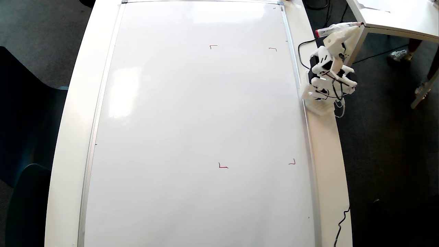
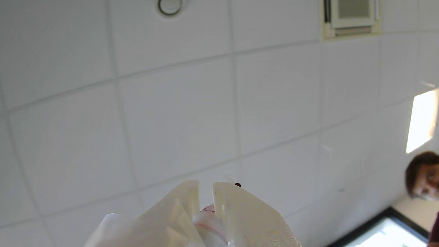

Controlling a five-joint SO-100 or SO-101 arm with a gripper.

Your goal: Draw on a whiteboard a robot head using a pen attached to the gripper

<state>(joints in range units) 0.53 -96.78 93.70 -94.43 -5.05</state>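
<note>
The whiteboard fills the overhead view, glossy and framed in silver. It bears only small red corner marks; no robot head is in view on it. The white arm sits folded off the board's right edge, clear of its surface. Its gripper points up and to the right, shut on the pen, whose red end sticks out behind. The wrist view faces the ceiling, and there the gripper shows at the bottom edge with the pen between its fingers.
A white table rim surrounds the board. A second white table stands at the upper right, close to the pen tip. A person's shoes and a face are nearby. Dark chairs stand on the left, and a black cable trails at the lower right.
</note>
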